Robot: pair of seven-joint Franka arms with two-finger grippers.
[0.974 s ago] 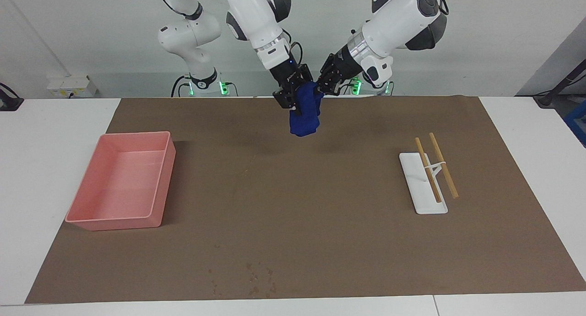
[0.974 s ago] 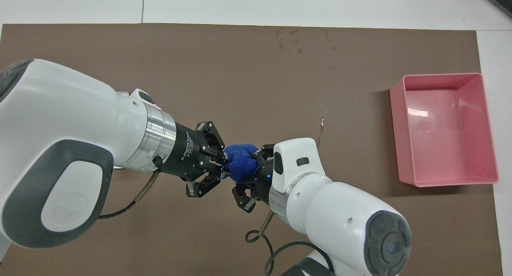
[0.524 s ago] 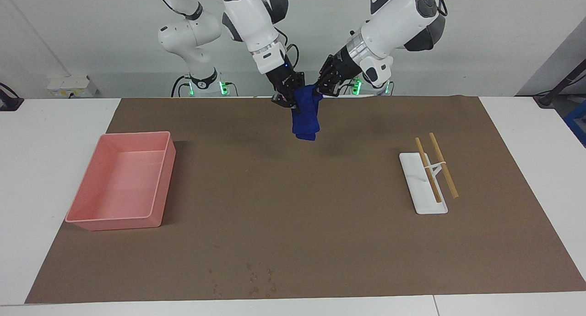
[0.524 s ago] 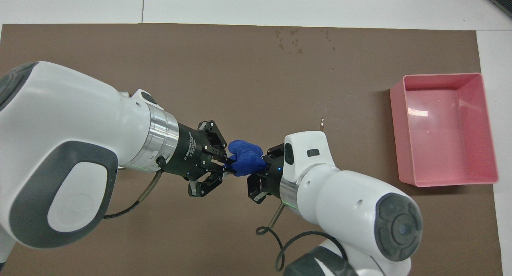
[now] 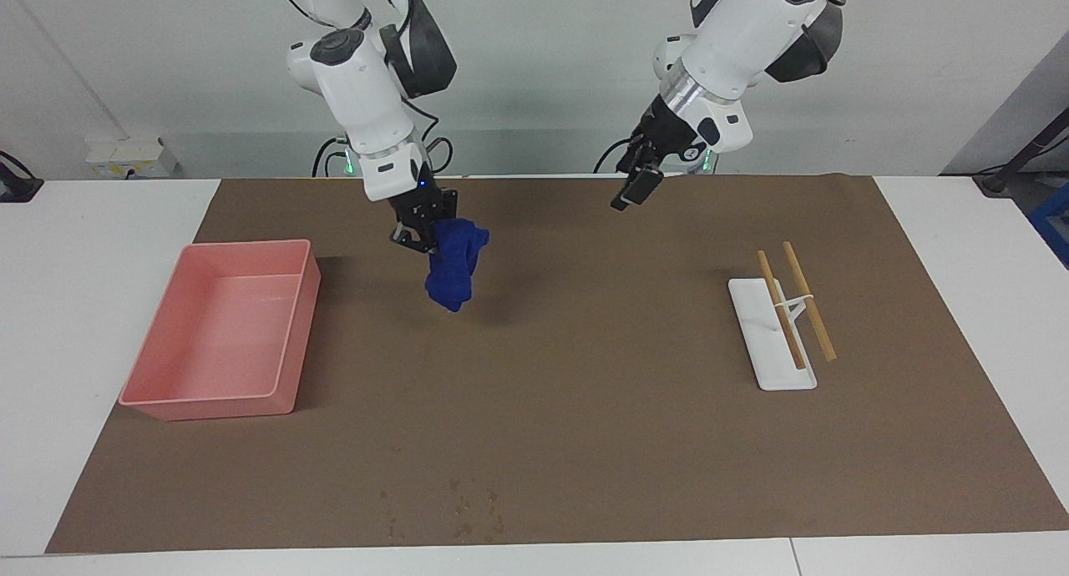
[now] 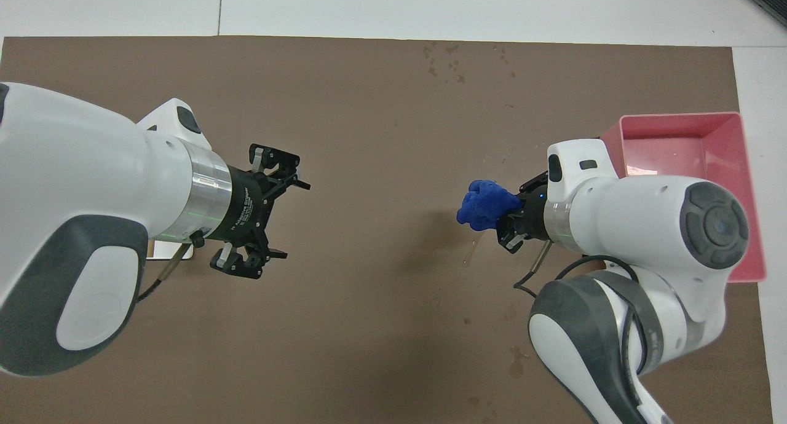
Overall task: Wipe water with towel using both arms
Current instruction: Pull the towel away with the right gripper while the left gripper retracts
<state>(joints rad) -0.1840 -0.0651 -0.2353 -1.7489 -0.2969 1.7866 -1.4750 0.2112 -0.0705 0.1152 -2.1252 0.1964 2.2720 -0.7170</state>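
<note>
- Right pincer [image 5: 424, 235] is clamped on the towel [image 5: 452, 267], which hangs bunched in the air above the brown mat [image 5: 585, 409], over the part toward the right arm's end of the counter and just beside the pink tray [image 5: 288, 325]
- Left pincer [image 5: 635, 188] is up over the mat toward the edge nearest the robots, its fingers spread wide apart and holding nothing; the overhead view shows the gap plainly
- My read: this is the carry step, the towel in one pincer alone and no wiping begun
- Water drops [image 5: 468, 509] sit near the counter's edge farthest from the robots, about midway along it; a few faint spots also show closer in
- Next move, I'd say: bring the towel down on those drops and press it flat; being balled up, it may only smear unless it spreads
- White slab with two wooden sticks [image 5: 781, 325] lies toward the left arm's end
- White counter [image 5: 100, 250] shows around the mat; plain pale wall at the robots' end
</note>
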